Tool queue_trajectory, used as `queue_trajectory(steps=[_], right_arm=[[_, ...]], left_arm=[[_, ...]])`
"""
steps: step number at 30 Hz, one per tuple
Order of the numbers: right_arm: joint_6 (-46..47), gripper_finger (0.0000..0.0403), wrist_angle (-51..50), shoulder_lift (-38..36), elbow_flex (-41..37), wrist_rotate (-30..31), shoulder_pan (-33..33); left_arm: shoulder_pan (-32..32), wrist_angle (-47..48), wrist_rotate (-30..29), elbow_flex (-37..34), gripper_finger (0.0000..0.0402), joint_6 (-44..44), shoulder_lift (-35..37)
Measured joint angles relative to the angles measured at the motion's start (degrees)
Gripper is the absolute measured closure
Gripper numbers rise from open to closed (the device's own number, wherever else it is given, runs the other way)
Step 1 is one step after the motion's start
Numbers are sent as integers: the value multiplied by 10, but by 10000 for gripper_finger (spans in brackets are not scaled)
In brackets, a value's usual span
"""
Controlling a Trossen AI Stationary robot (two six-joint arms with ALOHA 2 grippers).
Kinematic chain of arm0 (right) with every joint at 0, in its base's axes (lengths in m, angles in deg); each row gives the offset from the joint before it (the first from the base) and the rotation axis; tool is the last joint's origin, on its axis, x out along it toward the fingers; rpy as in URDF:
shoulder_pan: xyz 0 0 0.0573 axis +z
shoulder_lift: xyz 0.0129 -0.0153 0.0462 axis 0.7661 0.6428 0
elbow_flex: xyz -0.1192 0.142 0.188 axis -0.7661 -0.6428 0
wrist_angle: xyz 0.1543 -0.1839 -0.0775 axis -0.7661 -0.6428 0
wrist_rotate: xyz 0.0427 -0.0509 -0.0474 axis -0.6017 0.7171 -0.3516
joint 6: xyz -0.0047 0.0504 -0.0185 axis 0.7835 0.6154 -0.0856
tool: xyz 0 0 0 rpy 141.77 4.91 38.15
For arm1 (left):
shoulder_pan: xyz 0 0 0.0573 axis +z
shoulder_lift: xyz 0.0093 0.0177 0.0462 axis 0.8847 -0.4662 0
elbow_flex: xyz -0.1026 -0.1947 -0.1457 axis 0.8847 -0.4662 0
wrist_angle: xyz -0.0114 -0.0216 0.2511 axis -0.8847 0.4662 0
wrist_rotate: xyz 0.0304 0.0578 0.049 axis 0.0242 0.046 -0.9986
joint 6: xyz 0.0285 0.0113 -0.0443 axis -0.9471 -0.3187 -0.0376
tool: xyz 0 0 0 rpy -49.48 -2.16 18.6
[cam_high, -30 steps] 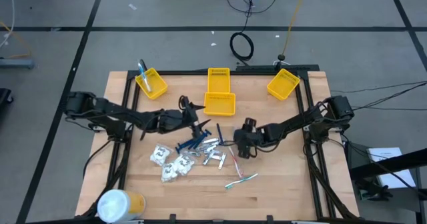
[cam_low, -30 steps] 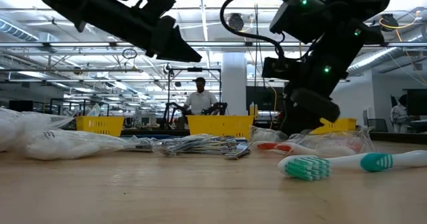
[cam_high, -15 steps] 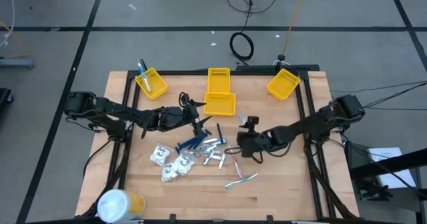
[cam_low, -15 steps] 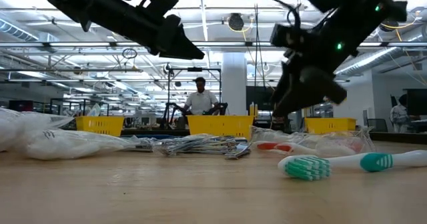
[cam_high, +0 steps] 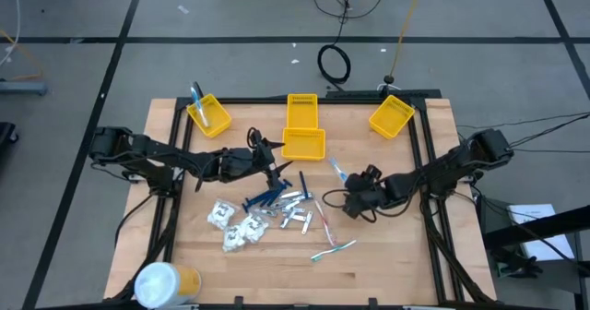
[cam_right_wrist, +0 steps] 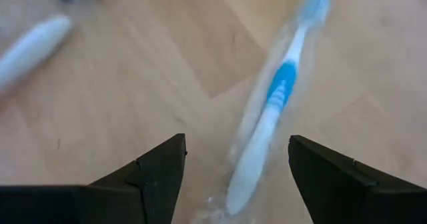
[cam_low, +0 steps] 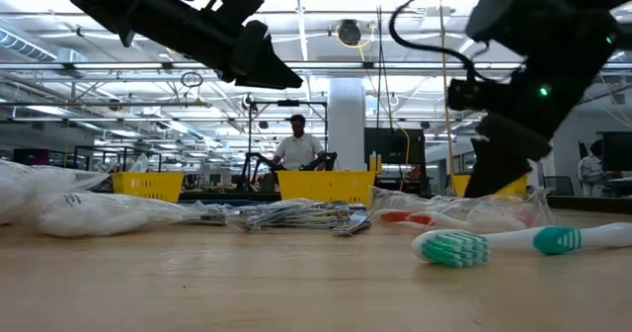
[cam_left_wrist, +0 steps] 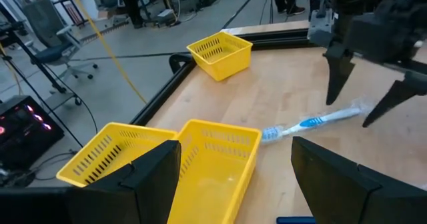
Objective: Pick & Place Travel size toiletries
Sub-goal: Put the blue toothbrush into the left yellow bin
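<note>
1. The right gripper (cam_high: 358,183) hangs low over the wooden table (cam_high: 387,255), its two dark fingers (cam_right_wrist: 153,177) spread apart with nothing between them. Just ahead of them lies a blue-and-white toothbrush in a clear crinkly wrapper (cam_right_wrist: 273,111), on the bare wood between the central pile and the right arm

2. Likely risk: the slippery wrapper may slide or twist as the fingers close, so the gripper pinches film only and the toothbrush drops out on lifting

3. The toothbrush lies at a slant to the finger line in the right wrist view. Closing without squaring up could push it sideways along the table instead of trapping it

4. The left gripper (cam_high: 275,170) hovers beside the yellow plastic bins (cam_high: 303,142) at the middle of the table's far edge, fingers (cam_left_wrist: 153,177) parted and empty. Both arms reach toward the table's centre, so a careless swing could bring them together

5. The rest of the toiletries sit in a heap near the table's middle: dark blue razors (cam_high: 267,199), small silvery nail clippers, white plastic-wrapped packets (cam_high: 235,225) and a pastel green toothbrush (cam_high: 334,249) nearer the front edge. A low sweep by either arm could scatter this heap

6. A large white-and-yellow cylinder (cam_high: 166,282) stands at the front left corner, well apart from the work, and seems unlikely to interfere
</note>
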Motion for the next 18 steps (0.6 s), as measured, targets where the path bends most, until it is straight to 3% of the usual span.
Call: queue_trajectory(steps=[4,8,18], right_arm=[[2,154,79,0,-48,-3,-12],[19,184,118,-3,-86,-29,-32],[1,359,184,-2,-139,-49,-49]], left_arm=[[6,0,0,0,121,3,0],[11,0,0,0,121,17,0],[14,-1,0,0,121,20,0]])
